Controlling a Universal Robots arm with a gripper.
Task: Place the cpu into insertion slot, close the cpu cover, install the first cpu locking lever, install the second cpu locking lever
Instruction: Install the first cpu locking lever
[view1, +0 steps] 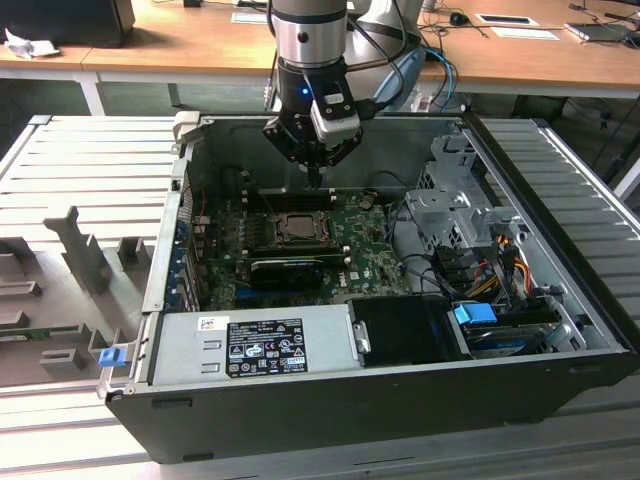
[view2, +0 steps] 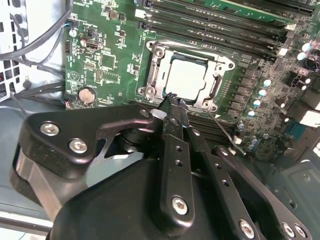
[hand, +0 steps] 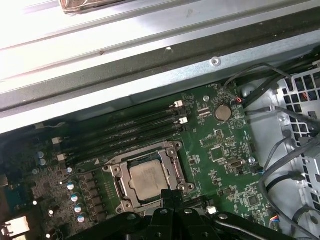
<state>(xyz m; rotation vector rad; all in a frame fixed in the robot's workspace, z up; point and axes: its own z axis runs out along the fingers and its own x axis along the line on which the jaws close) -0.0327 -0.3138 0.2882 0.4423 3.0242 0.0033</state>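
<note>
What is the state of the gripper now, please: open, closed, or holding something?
Gripper: closed, fingertips together in the air above the cpu cover; nothing seen between them.

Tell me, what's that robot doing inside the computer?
A robot arm is reaching down into an open computer case. Its hand, shut with nothing in it, is in the air above the insertion slot. The cpu already sits in there, and the cpu cover lies flat around it.
</note>
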